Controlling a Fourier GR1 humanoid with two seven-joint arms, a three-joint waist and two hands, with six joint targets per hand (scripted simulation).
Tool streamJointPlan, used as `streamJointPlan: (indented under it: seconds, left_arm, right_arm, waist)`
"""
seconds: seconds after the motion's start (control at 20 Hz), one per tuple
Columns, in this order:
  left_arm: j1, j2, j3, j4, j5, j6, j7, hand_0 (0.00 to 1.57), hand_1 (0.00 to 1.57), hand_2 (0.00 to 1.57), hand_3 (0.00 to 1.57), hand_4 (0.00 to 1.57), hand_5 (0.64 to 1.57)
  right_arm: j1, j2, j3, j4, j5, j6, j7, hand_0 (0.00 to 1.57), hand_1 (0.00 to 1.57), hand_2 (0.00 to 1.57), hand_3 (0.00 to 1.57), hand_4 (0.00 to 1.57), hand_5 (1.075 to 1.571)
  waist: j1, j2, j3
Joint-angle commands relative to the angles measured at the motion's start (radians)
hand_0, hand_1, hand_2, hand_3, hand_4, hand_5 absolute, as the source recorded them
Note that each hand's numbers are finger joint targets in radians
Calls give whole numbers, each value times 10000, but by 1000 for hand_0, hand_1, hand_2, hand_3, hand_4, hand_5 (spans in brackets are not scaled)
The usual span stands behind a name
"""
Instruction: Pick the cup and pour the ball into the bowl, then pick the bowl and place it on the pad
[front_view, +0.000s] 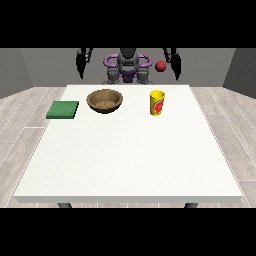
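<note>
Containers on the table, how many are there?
2. The wooden bowl sits toward the far left of centre, right of the green pad; the yellow cup stands to the bowl's right.

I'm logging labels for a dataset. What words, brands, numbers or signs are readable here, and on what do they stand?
No readable text anywhere.
Yellow cup: it bears a red mark, but too blurred to tell whether it holds letters.
Wooden bowl, green pad, red ball, white table: no markings show.

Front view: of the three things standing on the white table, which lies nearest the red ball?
The yellow cup. It stands just below the red ball, while the brown wooden bowl and green square pad lie further towards the view's left.
</note>
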Motion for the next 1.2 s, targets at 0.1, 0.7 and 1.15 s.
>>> streamJointPlan:
  seconds: [0.1,0.7,1.15]
  left_arm:
    - [-154,366,51,-816,35,-105,591,0,0,0,0,0,1524]
    - [943,-815,-1533,-3826,1065,-62,344,0,0,0,0,0,1490]
    - [-1822,70,298,-1112,672,-465,-1917,0,0,0,0,0,1335]
  right_arm:
    - [-119,-339,-120,-745,-63,38,666,0,0,0,0,0,1568]
    - [650,488,-706,-1178,-990,-158,-377,0,0,0,0,0,1566]
    - [-1343,423,-444,-474,-787,121,-1081,0,0,0,0,0,1566]
  waist:
    - [-91,-2004,-50]
    - [126,-1253,-81]
    - [-478,1550,-88]
